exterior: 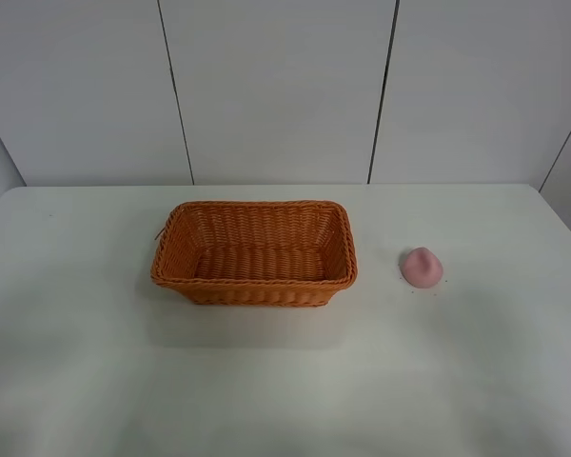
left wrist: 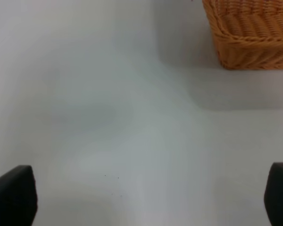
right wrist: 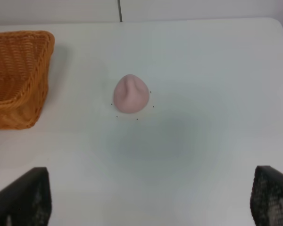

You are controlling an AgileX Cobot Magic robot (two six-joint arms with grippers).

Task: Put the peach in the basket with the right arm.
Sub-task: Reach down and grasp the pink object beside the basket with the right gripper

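The small pink peach [exterior: 422, 267] lies on the white table, to the right of the orange-brown wicker basket [exterior: 255, 249], which holds nothing. Neither arm shows in the exterior high view. In the right wrist view the peach [right wrist: 130, 93] sits ahead of my right gripper [right wrist: 148, 197], whose two black fingertips [right wrist: 26, 197] stand wide apart with nothing between them; the basket [right wrist: 16, 77] is off to one side. My left gripper [left wrist: 148, 195] is open too, its fingertips [left wrist: 12, 193] over bare table, with a corner of the basket [left wrist: 250, 33] ahead.
The white table [exterior: 285, 381] runs to a pale panelled wall [exterior: 276, 86] at the back. Its right edge [exterior: 561, 224] lies not far beyond the peach.
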